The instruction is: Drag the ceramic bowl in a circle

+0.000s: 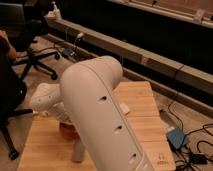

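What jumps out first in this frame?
The big white arm fills the middle, reaching down left over the wooden table. Under its wrist, a sliver of the orange-red bowl peeks out. The tool sits low at the bowl, hidden behind the arm.

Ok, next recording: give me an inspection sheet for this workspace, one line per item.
Surface: wooden table, light planks.
Job's things: ceramic bowl, orange-red, only its edge showing at the table's left, mostly hidden behind the arm.
Clutter: small white flat object on the table, right of the arm.
Grippers: gripper hidden behind the white robot arm, low at the left by the bowl.
Cables: blue box with cables on the floor, right.
Surroundings: office chair and a long ledge behind.
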`<state>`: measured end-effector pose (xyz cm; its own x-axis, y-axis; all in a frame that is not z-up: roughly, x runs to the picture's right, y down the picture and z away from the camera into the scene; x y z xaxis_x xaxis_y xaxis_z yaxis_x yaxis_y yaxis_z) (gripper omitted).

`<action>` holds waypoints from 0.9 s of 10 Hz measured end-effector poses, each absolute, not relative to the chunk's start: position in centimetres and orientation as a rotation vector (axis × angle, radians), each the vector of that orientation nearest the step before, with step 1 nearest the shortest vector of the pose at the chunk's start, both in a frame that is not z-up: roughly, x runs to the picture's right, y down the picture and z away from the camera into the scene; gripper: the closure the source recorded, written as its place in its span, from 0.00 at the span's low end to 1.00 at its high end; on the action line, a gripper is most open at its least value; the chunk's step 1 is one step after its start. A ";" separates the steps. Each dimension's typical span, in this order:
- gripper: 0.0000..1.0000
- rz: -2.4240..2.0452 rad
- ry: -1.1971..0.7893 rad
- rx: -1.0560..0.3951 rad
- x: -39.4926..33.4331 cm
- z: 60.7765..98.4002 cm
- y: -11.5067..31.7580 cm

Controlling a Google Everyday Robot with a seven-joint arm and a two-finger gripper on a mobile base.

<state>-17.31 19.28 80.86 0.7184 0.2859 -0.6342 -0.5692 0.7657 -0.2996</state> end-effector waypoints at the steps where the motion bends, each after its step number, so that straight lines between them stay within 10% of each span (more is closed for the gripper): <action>1: 1.00 0.467 0.589 -0.513 -17.7 79.6 19.9; 9: 1.00 0.378 0.474 -0.656 -23.0 74.8 23.4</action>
